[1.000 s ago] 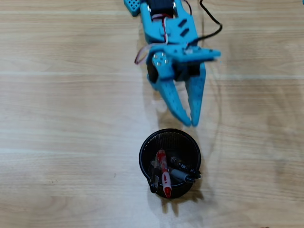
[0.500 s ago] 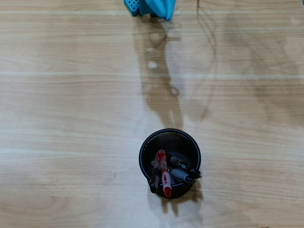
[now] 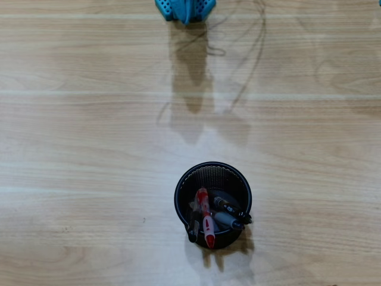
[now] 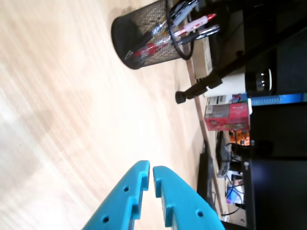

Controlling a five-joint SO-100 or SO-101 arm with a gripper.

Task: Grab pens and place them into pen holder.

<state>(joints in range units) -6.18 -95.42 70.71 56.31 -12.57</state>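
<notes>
The pen holder (image 3: 180, 186), a round black mesh cup, stands on the wooden table in the lower middle of the overhead view. Several pens lean inside it, among them a red-and-white pen (image 3: 206, 219), a grey one (image 3: 227, 220) and a black one (image 3: 193, 230). The wrist view, which lies on its side, shows the holder (image 4: 125, 34) far ahead with the pens' ends (image 4: 197, 23) sticking out of its mouth. My blue gripper (image 4: 151, 167) is shut with nothing between its fingers, well away from the holder. Overhead, only a blue piece of the arm (image 3: 185, 8) shows at the top edge.
Past the table's far edge the wrist view shows a black stand leg (image 4: 199, 87), a red box (image 4: 226, 115) and dark furniture with cables. Light wooden tabletop (image 3: 89, 149) surrounds the holder.
The arm has drawn back from just above the holder to the top edge of the overhead view, leaving only its shadow on the table. The pens and holder have not moved.
</notes>
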